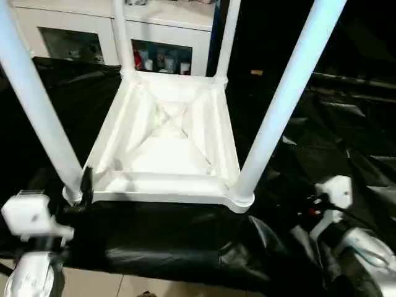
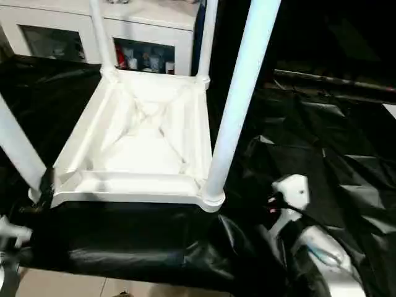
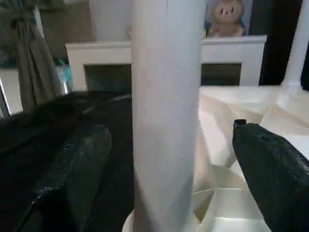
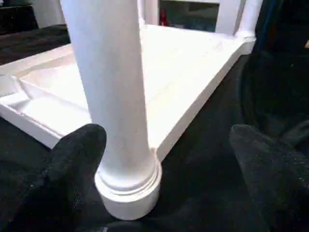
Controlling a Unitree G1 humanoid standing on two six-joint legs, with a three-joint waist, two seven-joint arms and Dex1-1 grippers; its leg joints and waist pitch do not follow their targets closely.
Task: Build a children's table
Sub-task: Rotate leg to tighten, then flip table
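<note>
The children's table (image 1: 167, 145) lies upside down in the middle of the head-camera frame, on a black, glossy, wrinkled plastic sheet (image 1: 346, 136) that covers the work surface. Its tabletop is smooth white plastic, rectangular, with a recessed underside crossed by raised diagonal ribs and edged by a stepped rim. Four long, round white legs stand up from the corner sockets. The near-left leg (image 1: 34, 105) runs up to the upper left of the frame, the near-right leg (image 1: 288, 93) slants to the upper right, and the two far legs (image 1: 120, 34) rise thinner at the top centre. Each near leg ends in a short ringed collar where it meets its socket.

The left gripper (image 3: 166, 164) stands released, its two matte black fingers (image 3: 270, 169) wide apart on either side of the near-left leg, with a gap between the pads and the smooth cylinder. In the head view it sits at the lower left, by the table's near-left corner.

The right gripper (image 4: 164, 169) is also spread open. Its fuzzy black fingers (image 4: 72, 164) flank the base collar of the near-right leg, and whether the near one touches it cannot be told. Its silver forearm with a white wrist block (image 1: 337, 192) sits at the lower right.

Behind the sheet, along the top left, stands a white cabinet (image 1: 179, 31) with glass doors and small coloured items inside.
</note>
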